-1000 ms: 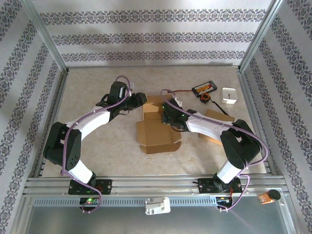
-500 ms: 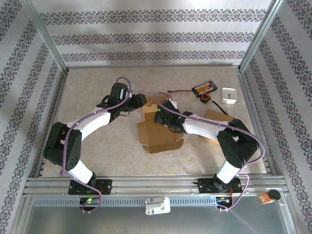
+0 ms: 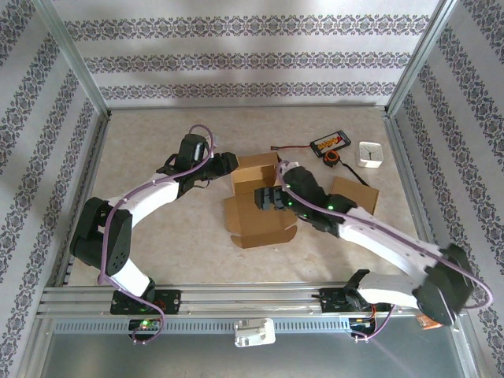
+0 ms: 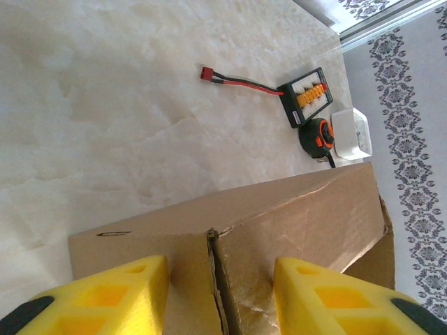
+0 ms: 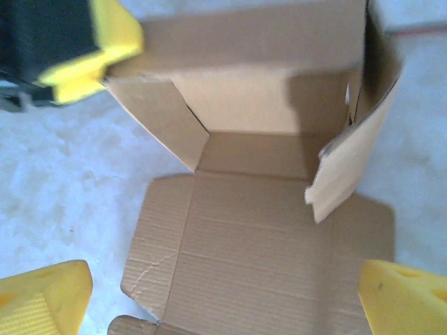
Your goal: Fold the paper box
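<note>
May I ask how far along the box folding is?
Partly done: the paper box has its back wall and one side wall standing. In hand: the left gripper straddles a back corner, and the right gripper hovers open above the flat front panel. Left: tucking the loose right flap and folding up that panel.

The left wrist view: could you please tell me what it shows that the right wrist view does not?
The left wrist view has the paper box from outside, its wall straddled by the part-shut left gripper, with a red-tipped cable, black charger board, tape measure and white case beyond. The right wrist view looks into the box: inner walls, flat front panel and loose side flap, above the open right gripper. Both share the box and the marbled table.
</note>
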Controlling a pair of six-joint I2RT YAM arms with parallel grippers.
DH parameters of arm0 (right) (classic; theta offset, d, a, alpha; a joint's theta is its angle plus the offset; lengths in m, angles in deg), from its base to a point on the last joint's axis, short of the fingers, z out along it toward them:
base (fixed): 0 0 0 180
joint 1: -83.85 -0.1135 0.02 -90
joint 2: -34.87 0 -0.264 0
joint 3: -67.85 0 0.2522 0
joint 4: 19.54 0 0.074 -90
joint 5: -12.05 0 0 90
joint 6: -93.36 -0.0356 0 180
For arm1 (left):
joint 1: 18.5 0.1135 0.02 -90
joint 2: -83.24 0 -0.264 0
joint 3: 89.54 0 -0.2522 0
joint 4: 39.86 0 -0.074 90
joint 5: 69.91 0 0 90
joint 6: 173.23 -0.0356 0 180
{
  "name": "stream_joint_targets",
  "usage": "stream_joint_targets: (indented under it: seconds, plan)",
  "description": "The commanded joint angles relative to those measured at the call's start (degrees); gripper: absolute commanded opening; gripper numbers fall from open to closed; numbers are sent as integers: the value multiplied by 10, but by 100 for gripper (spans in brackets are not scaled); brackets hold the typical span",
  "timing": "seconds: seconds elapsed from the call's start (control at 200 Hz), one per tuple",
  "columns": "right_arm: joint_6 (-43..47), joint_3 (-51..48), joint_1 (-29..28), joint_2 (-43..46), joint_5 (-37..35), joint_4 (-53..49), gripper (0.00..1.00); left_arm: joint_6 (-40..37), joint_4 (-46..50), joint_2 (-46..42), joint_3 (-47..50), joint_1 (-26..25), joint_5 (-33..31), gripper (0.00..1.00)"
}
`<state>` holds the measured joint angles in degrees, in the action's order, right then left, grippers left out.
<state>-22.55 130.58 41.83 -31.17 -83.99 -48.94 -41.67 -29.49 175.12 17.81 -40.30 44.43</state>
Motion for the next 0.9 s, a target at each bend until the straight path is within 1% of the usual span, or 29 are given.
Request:
stream_joint_targets:
  seconds: [0.0,0.04,0.075,0.125,0.25,0.34,0.425,0.62,0.774,0.894]
  plan:
    - [142,-16,63,51,17,-7,96,-18,19,-11,-17,-6,-4,43]
    - [177,-17,101,60,34,1,91,-19,20,-11,-16,-6,-4,43]
    - [225,-27,135,63,77,18,84,-21,23,-11,-17,-6,-2,43]
    - [306,-41,176,63,124,39,78,-23,24,-12,-18,-7,1,43]
    - [498,-58,209,29,144,36,84,-26,29,-15,-18,-8,7,43]
    - [582,-34,222,-28,150,7,84,-28,31,-15,-19,-7,9,43]
    - [611,-7,237,-87,154,14,81,-29,32,-14,-21,-8,11,43]
    - [660,51,252,-191,225,48,76,-32,35,-11,-25,-8,15,43]
    - [669,94,256,-245,277,48,72,-32,33,-13,-23,-9,21,43]
    - [660,114,251,-264,325,50,70,-32,32,-11,-23,-8,21,43]
